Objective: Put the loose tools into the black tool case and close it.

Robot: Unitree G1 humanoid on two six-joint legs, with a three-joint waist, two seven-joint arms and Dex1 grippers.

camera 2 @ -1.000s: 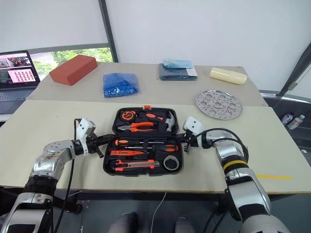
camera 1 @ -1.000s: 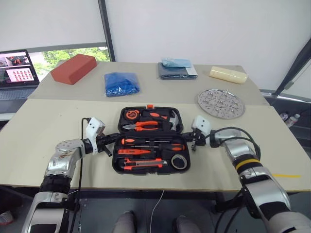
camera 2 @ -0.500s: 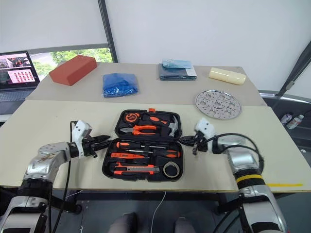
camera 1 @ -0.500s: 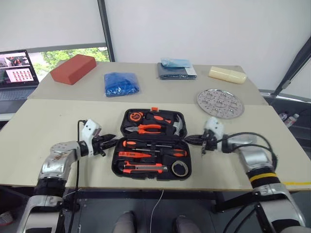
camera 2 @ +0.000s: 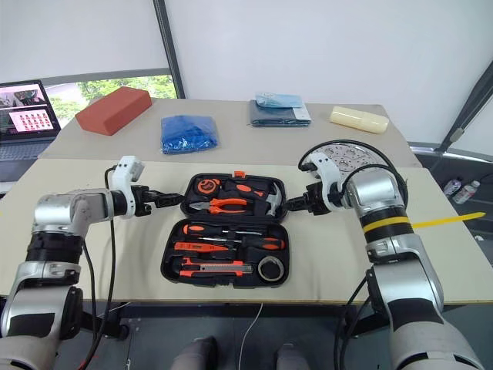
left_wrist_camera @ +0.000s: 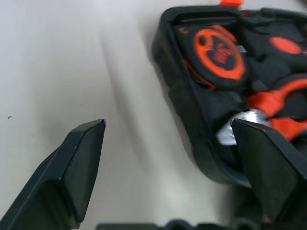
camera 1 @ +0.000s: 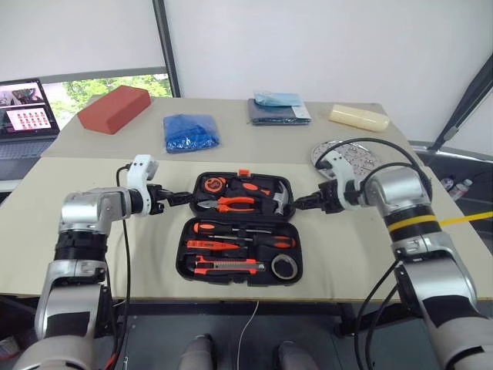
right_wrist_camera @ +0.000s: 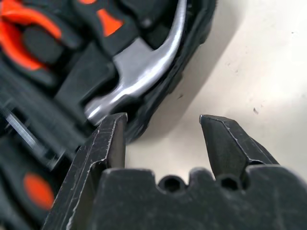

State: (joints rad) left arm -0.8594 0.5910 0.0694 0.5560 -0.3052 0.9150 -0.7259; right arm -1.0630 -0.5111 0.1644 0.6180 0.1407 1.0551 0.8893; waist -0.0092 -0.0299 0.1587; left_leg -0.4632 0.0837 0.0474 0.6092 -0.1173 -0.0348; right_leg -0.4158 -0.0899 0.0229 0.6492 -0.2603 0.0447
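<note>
Beige bench [camera 1: 121,239]: black tool case [camera 1: 240,247] lies open; left gripper [camera 1: 187,197] and right gripper [camera 1: 300,203], both spread apart, flank its lid [camera 1: 243,192]; uneven lifting risks twisting it or spilling tools.

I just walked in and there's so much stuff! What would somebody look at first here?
Probably the open black tool case in the middle of the table, packed with bright orange tools like the pliers and screwdrivers. Next, the robot's two arms reaching in from both sides: the left tool and right tool are both open, one at each end of the case's far half.
</note>
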